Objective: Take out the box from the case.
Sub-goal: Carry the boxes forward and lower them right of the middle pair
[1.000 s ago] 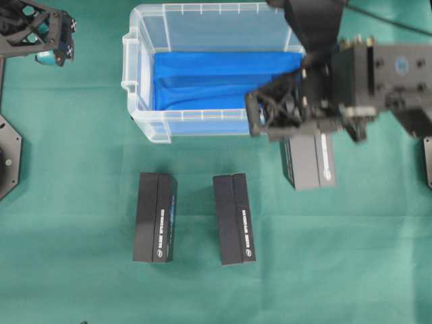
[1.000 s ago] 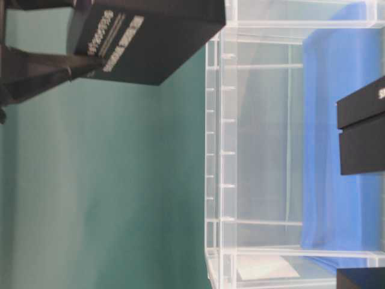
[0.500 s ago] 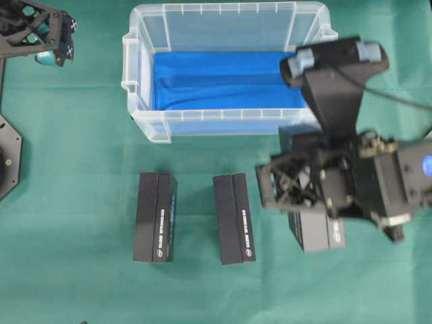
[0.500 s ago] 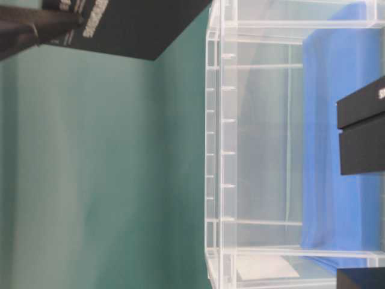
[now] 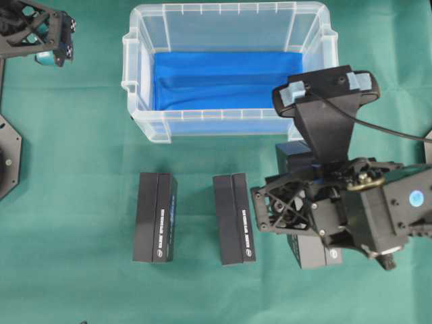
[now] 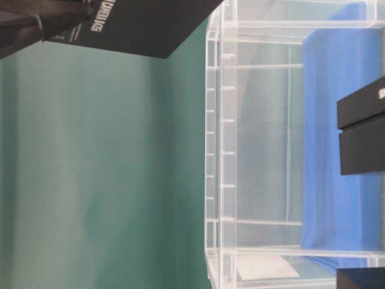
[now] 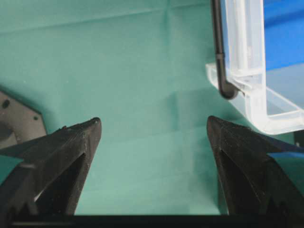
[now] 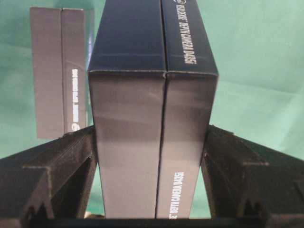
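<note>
The case (image 5: 138, 74) is a clear plastic tub with a blue liner (image 5: 223, 81), and no box shows inside it. My right gripper (image 5: 304, 217) is shut on a black box (image 5: 314, 254) in front of the case's right corner, over the green cloth. In the right wrist view both fingers press the long sides of this box (image 8: 152, 109), with the right gripper (image 8: 151, 127) around its near end. My left gripper (image 5: 52, 42) stays at the far left with its jaws wide apart. The left gripper (image 7: 154, 128) has only cloth between its fingers.
Two more black boxes (image 5: 156, 217) (image 5: 234, 219) lie side by side on the cloth, left of the held one. The nearer of them, a black box (image 8: 59, 71), shows in the right wrist view. A black mount plate (image 5: 8, 158) sits at the left edge.
My right gripper has carried the box from beside the case's front right corner toward the near side, into line with the two lying boxes. The left arm has stayed still.
</note>
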Robot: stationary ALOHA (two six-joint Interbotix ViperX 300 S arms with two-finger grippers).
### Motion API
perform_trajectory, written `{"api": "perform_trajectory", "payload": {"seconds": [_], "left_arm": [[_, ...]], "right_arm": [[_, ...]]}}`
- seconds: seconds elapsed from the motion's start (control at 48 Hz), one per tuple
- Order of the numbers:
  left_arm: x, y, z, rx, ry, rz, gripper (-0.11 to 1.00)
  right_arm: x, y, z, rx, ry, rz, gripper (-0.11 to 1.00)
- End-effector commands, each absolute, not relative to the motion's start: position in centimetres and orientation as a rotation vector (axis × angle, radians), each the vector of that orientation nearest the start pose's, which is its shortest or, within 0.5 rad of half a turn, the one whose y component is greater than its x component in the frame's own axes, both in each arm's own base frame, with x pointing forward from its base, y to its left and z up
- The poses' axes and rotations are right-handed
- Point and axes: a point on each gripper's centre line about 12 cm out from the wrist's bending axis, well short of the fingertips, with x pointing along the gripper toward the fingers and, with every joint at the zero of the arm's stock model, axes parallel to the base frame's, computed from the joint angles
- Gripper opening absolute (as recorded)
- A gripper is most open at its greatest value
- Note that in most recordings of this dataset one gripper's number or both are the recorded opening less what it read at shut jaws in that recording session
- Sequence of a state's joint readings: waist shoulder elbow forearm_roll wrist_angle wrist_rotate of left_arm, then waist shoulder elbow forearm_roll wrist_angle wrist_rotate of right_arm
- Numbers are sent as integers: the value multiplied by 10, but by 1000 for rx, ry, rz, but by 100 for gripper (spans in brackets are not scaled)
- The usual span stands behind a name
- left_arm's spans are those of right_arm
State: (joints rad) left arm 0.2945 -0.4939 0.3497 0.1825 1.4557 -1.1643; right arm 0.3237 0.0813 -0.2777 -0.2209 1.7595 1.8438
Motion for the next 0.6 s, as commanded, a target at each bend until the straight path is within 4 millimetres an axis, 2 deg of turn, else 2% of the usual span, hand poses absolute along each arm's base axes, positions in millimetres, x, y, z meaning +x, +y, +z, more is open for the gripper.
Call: {"api": "perform_trajectory", "payload": {"seconds": [0.0,0.188,0.583], "left_arm": [[217,89,357,-1025,912,1104,90],[216,89,356,-1025,912,1103,90],[211,87,355,-1026,909,1102,90]], "right_arm": [[364,96,377,1111,989,-1215,67],[370,99,363,1085,1006,-1238,67],[379,106,306,1096,1042,-1253,67]]}}
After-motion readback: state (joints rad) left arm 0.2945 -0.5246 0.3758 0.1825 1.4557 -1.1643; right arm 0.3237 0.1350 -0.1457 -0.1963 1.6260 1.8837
